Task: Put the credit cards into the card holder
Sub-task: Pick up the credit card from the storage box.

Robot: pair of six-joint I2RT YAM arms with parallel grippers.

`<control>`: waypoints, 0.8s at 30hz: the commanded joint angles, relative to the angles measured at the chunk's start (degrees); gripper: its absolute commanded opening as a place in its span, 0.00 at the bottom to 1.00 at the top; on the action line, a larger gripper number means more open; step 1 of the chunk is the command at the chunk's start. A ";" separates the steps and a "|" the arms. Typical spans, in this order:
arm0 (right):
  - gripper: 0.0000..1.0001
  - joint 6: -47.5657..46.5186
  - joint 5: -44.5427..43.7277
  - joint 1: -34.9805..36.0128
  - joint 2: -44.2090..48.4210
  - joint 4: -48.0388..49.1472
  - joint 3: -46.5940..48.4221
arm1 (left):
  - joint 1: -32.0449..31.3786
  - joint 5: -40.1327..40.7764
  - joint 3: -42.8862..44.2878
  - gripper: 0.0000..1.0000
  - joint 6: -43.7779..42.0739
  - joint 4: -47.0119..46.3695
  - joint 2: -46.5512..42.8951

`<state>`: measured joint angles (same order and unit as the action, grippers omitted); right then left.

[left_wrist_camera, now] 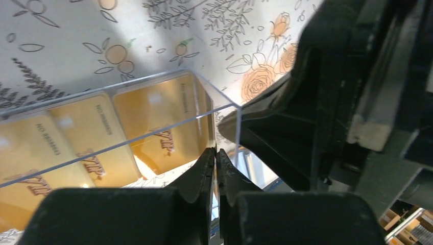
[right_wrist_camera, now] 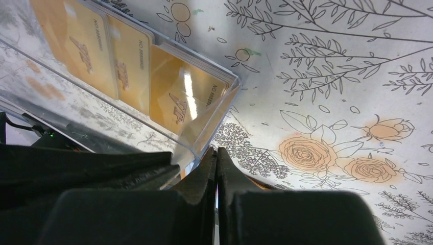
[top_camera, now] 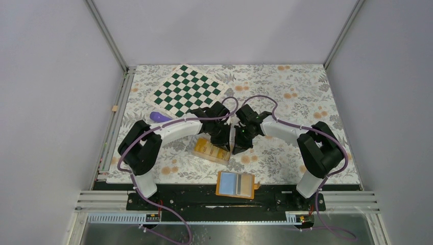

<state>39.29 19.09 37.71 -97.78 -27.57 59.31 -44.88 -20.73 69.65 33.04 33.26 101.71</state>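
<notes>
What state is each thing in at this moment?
card holder: open, lying flat, inside up
clear box: upright, cards inside
credit cards: lying in the clear box
left end effector: shut, at the box's corner
right end effector: shut, at the box's corner
chessboard: unfolded, flat

The gold cards [left_wrist_camera: 158, 120] lying in the clear box [left_wrist_camera: 127, 141], at the left of the left wrist view and the upper left of the right wrist view, each bear slanted "VIP" lettering. Each also carries a small line beginning "NO.", its digits too blurred to read.
</notes>
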 commanded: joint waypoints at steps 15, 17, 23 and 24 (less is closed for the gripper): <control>0.00 -0.53 0.09 -1.16 -1.30 4.59 4.89 | -1.46 8.07 3.73 0.02 -0.95 9.65 7.56; 0.00 -1.02 -0.11 -1.28 -1.56 3.68 5.77 | -1.25 8.71 4.17 0.03 -0.93 10.37 8.14; 0.00 -1.96 -0.29 -1.42 -1.55 2.50 6.88 | -0.89 10.14 4.01 0.11 -0.45 10.79 7.91; 0.00 -1.94 -0.27 -1.42 -1.37 2.45 6.79 | -0.91 9.98 3.92 0.09 -0.43 10.71 7.97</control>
<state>37.52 18.39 36.42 -99.61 -29.32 62.52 -45.65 -18.81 75.37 33.47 41.34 105.95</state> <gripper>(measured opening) 0.016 0.117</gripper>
